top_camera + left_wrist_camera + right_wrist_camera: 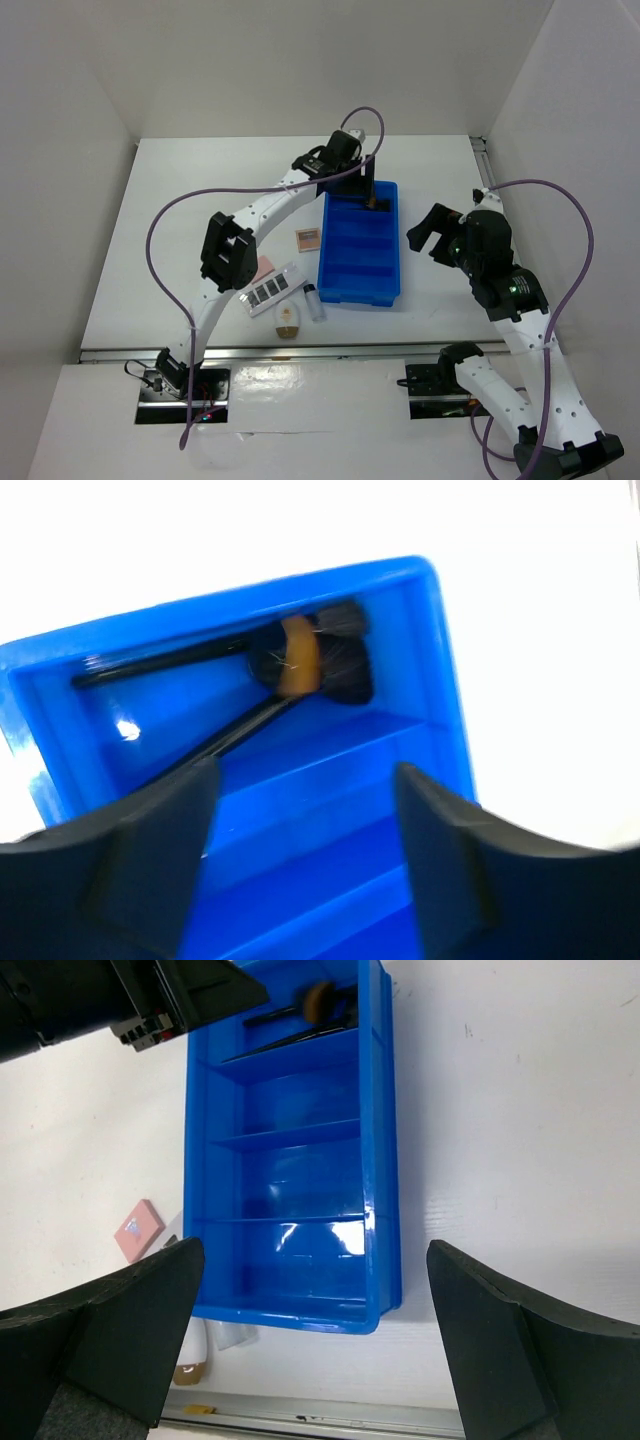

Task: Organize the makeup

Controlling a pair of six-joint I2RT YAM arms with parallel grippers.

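Note:
Two black slim brushes (300,665) lie in the far compartment of the blue divided tray (332,268), and also show in the right wrist view (310,1005). My left gripper (305,850) hovers just above that compartment (368,190), open and empty. My right gripper (435,235) is open and empty to the right of the tray. Left of the tray on the table lie a brown compact (308,238), a pink compact (263,270), a white strip palette (275,290), a white-tan oval (288,320) and a small white tube (314,302).
The tray's three nearer compartments (290,1175) hold nothing. White walls close the table at the back and both sides. A metal rail (330,352) runs along the near edge. The left arm's links (228,250) hang over the loose makeup.

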